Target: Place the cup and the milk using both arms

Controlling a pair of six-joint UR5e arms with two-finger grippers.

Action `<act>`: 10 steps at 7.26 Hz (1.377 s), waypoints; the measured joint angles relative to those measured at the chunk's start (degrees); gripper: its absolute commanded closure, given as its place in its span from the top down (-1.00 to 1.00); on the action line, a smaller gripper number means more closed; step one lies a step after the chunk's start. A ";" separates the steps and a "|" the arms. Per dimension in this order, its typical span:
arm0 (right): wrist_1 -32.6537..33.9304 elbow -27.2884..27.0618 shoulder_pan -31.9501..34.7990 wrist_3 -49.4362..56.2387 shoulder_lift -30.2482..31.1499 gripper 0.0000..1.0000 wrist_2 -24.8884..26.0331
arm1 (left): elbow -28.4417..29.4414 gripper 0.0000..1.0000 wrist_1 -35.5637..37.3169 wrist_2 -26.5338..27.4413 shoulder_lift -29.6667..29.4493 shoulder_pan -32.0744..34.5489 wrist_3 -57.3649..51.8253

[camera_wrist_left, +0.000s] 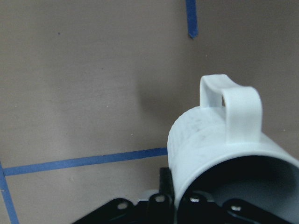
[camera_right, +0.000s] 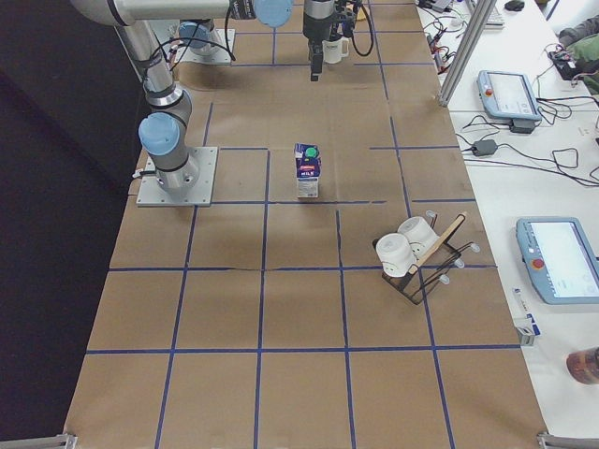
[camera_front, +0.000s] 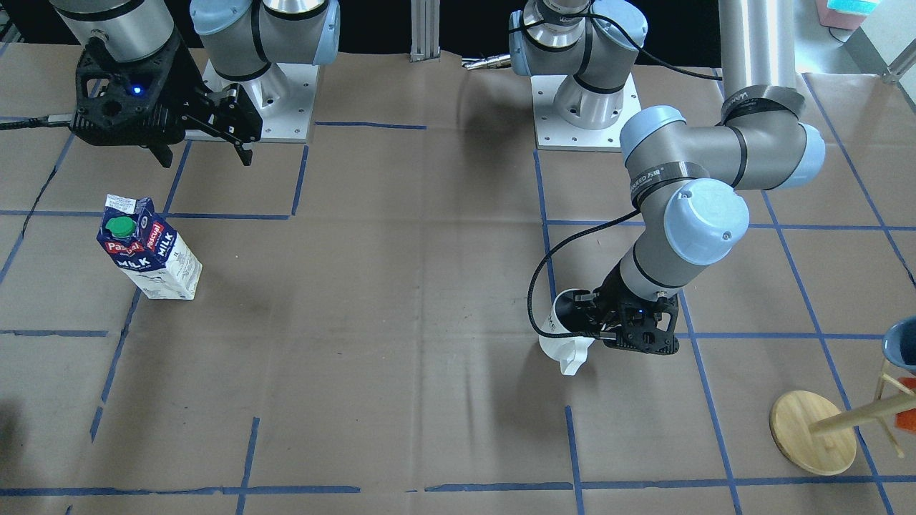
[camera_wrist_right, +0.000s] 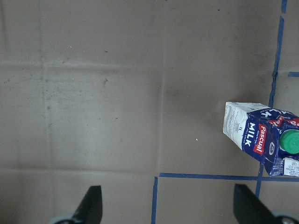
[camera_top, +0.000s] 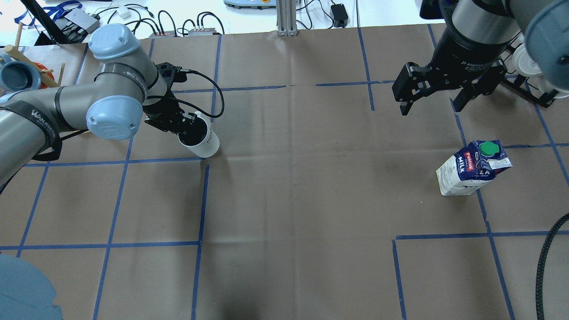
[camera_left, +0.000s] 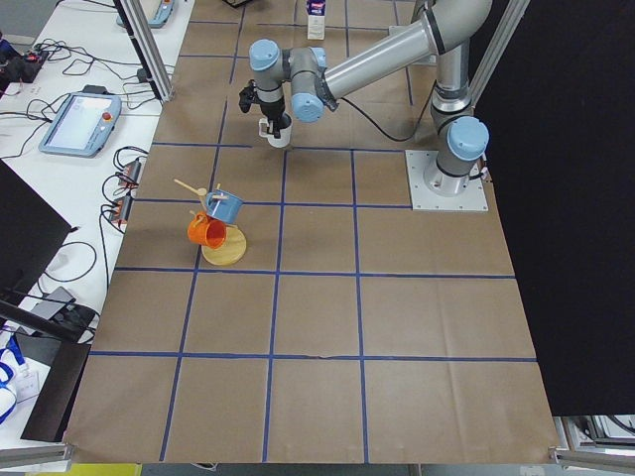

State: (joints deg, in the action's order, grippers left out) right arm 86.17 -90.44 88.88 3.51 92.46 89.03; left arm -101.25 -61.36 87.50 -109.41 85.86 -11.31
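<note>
Left tool [camera_top: 189,125] clamps rim of tilted white mug [camera_top: 207,145], well apart from upright Pascual milk carton [camera_top: 466,171]; right tool [camera_top: 430,106] hangs spread wide near carton.

At the overhead view's centre left, the left gripper [camera_top: 186,126] pinched the cup [camera_top: 207,145] rim; the right gripper [camera_top: 430,105] hung upper right, jaws spread wide.
</note>
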 measured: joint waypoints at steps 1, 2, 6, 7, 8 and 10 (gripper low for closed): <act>-0.02 0.00 -0.01 0.00 0.00 1.00 0.00 | 1.23 -1.00 0.06 -0.02 -0.94 0.76 0.72; -0.03 0.00 -0.02 0.00 0.00 1.00 0.00 | 3.20 -1.00 0.09 0.01 -2.42 1.98 1.93; -0.03 0.00 -0.02 0.00 -0.04 1.00 0.07 | 11.11 -1.00 0.02 -0.04 -7.22 8.54 9.89; -0.03 0.00 -0.02 0.00 -0.03 1.00 0.07 | 13.07 -1.00 -0.07 -0.16 -8.64 9.93 10.83; -0.03 -0.02 -0.02 0.00 -0.01 1.00 0.05 | 15.27 -1.00 -0.29 -0.25 -10.33 11.29 11.45; -0.03 -0.02 -0.02 0.00 -0.03 1.00 0.08 | 19.52 -1.00 -0.57 -0.39 -13.86 13.60 13.71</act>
State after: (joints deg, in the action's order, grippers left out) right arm 86.13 -90.46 88.86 3.52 92.43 89.11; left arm -81.73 -61.93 87.11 -123.27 99.46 2.39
